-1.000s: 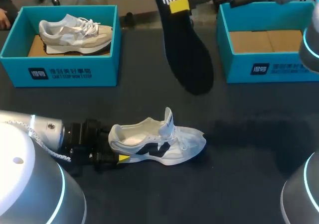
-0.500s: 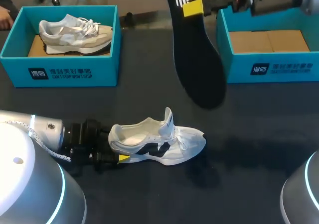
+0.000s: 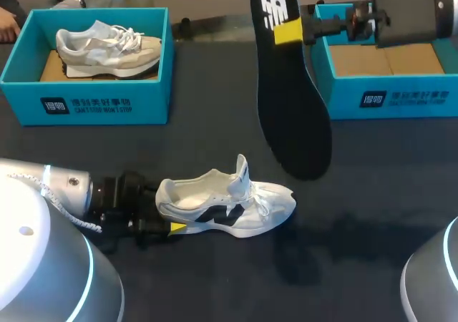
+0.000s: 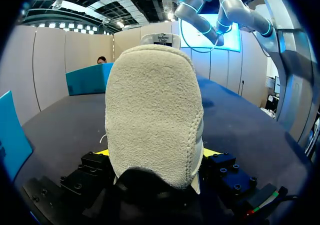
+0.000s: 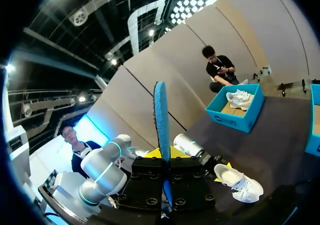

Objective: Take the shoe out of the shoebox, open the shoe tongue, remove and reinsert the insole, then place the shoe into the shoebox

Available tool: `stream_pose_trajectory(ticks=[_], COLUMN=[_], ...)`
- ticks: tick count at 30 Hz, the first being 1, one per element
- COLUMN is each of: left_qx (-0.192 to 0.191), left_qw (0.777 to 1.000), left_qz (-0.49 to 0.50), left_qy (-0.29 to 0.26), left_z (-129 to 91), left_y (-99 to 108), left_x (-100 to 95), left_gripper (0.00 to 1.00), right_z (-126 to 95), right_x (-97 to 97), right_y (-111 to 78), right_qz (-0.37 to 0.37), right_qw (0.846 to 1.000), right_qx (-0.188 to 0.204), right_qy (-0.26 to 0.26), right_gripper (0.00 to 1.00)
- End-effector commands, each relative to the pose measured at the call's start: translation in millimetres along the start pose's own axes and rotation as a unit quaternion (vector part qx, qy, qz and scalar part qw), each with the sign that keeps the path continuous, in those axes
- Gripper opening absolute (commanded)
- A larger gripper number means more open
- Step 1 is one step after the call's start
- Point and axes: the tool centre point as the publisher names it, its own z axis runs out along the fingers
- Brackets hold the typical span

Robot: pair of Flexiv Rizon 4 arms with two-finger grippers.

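With the right end effector (image 3: 288,31) pinching only the heel end of the insole (image 3: 290,114), which dangles above the bench (image 3: 215,279), and the left end effector (image 3: 166,211) clamping the shoe (image 3: 225,204) by its heel there, the floppy insole could slip or miss the opening.

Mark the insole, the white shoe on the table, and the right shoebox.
insole (image 3: 290,100): head view, black top face, mid-length.
white shoe (image 3: 225,206): head view, side panel.
right shoebox (image 3: 401,96): head view, front wall.

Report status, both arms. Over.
Left gripper shut on shoe, heel end, on table. Right gripper shut on insole, held aloft. Nothing between insole and shoe.
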Motion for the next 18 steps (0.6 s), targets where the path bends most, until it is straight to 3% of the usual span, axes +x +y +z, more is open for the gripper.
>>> stream_pose_trajectory(ticks=[1,18], left_qx=[-0.001,-0.001], left_qw=[1.0,1.0], left_qz=[0.0,0.0], left_qy=[-0.001,-0.001], left_z=[1.2,1.2], left_y=[0.4,0.4], left_x=[0.6,0.6], left_gripper=[0.0,0.0], right_z=[-5.5,-7.3], right_x=[0.1,1.7], right_y=[-16.6,-25.3], right_qz=[0.003,0.007], right_qw=[1.0,1.0], right_qx=[-0.021,-0.03], right_qy=[0.001,0.003], right_gripper=[0.0,0.0])
